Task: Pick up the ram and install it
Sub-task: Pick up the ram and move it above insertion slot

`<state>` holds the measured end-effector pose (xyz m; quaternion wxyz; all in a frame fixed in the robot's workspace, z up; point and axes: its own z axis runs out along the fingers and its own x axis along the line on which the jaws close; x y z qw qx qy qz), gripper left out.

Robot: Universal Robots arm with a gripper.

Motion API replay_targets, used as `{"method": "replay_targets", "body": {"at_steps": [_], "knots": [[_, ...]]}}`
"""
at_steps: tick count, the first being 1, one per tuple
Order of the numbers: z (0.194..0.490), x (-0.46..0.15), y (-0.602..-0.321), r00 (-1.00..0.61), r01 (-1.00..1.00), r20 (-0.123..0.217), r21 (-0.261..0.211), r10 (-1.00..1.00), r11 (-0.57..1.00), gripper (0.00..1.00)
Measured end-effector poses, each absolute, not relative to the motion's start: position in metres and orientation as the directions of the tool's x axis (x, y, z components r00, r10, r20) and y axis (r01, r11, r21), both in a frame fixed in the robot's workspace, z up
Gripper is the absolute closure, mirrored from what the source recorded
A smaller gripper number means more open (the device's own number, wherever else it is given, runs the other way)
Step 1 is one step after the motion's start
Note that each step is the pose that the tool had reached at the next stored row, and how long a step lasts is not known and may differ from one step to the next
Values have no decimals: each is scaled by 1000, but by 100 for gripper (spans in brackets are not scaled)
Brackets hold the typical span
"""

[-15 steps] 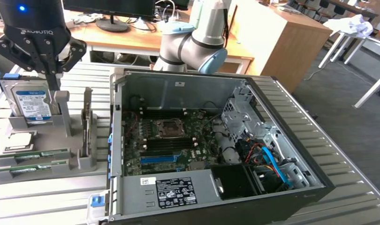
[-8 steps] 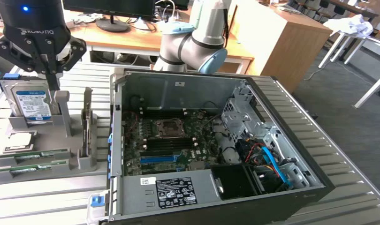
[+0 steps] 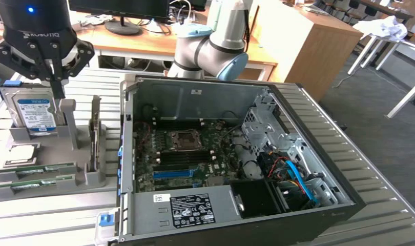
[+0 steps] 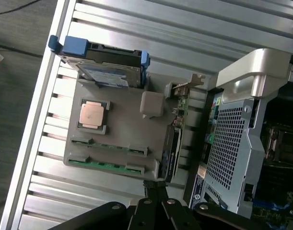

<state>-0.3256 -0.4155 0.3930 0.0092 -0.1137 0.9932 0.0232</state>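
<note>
Your end effector (image 3: 57,91) hangs closed and empty above the grey holder (image 3: 91,177) on the tabletop (image 3: 57,215), close to the hard drive (image 3: 33,115). The ram (image 3: 35,169) sits slotted in that holder, beside the open computer case (image 3: 187,97). Judge it light, stiff and fragile: pinch its flat faces mid-length, clear of the chips

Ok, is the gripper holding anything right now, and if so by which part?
Nothing is held. The gripper is shut empty above the grey tray, and the ram sticks lie in their slots.
</note>
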Motion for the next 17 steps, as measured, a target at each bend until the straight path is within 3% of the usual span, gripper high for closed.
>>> {"method": "replay_targets", "body": {"at_steps": [17], "knots": [[393, -326, -415, -935, -354, -23, 44, -354, 934, 90]]}}
